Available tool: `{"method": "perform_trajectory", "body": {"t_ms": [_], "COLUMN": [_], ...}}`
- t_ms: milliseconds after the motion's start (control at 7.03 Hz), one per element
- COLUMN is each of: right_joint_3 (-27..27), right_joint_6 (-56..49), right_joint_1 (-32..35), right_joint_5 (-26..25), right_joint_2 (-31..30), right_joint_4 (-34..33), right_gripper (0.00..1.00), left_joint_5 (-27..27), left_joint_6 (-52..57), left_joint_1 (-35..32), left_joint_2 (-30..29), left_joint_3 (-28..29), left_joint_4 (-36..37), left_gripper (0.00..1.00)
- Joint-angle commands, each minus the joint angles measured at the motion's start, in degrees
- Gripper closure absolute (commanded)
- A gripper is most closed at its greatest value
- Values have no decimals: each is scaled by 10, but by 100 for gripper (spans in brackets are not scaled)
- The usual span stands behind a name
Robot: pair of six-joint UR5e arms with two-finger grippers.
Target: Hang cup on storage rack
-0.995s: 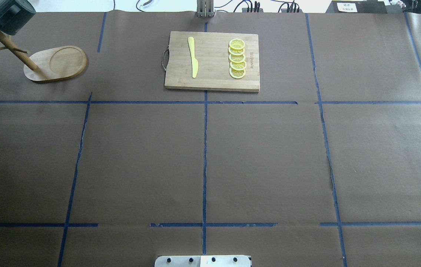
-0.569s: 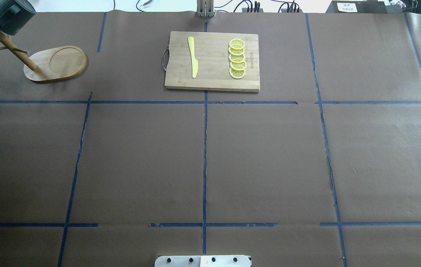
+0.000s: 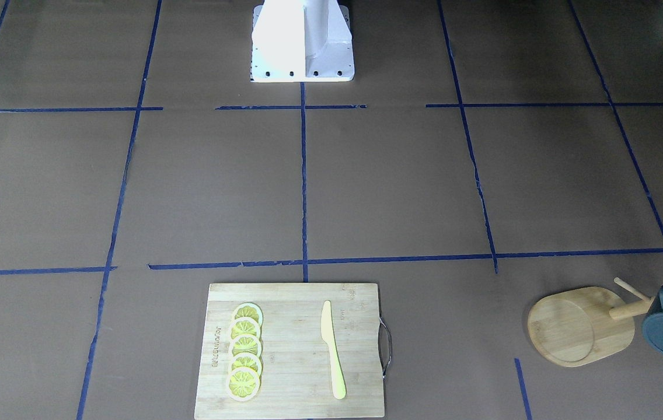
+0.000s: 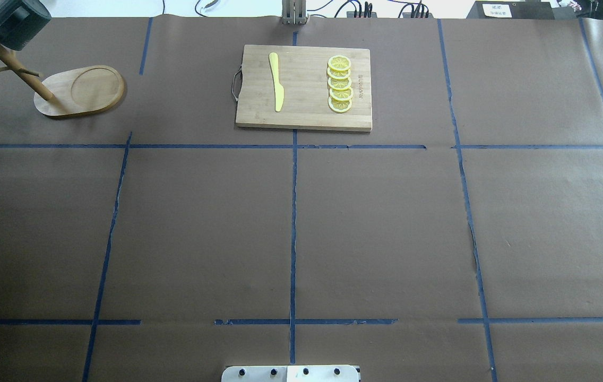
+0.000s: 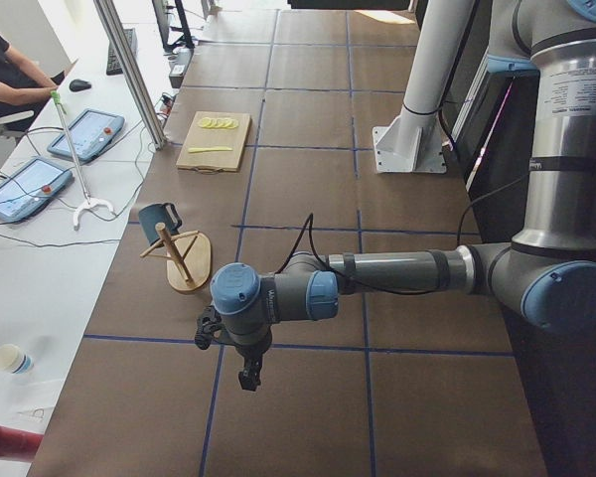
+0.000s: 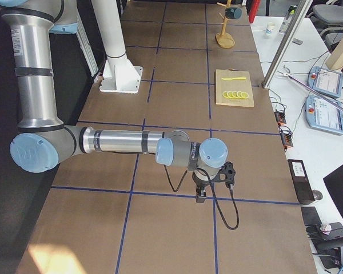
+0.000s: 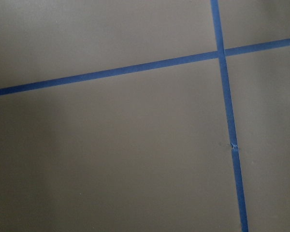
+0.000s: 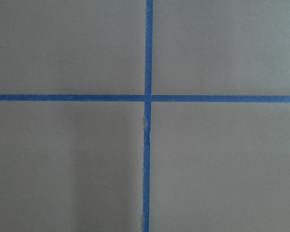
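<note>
Here the cup [image 4: 14, 24] already hangs on a peg of the storage rack [image 4: 79, 91], at ten o'clock on the table [image 4: 301, 223]; we judge the task done. Left tool [image 5: 248, 376] and right tool [image 6: 200, 193] hover well away; whether their jaws stand apart or together we cannot tell.

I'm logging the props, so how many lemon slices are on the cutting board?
5 lemon slices, in one overlapping row from far to near on the cutting board's right half in the overhead view, across from the yellow knife. None appears hidden.
</note>
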Motion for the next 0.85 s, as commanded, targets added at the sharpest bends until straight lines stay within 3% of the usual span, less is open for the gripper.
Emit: {"method": "perform_trajectory", "body": {"t_ms": [0, 426, 711], "right_joint_3": [-26, -3, 63], "right_joint_6": [30, 45, 42], "right_joint_1": [0, 2, 18], "right_joint_5": [0, 5, 6], "right_joint_2": [-31, -25, -29], "right_joint_4": [111, 90, -5], "right_gripper": [0, 0, 0], "left_joint_5": [-52, -64, -63], "left_joint_6": [-32, -32, -32], "left_joint_1": [1, -2, -2], "left_joint_2": [-13, -4, -4], "left_joint_3": [0, -5, -15], "left_joint_4": [-1, -6, -5], "left_gripper": [0, 0, 0]}}
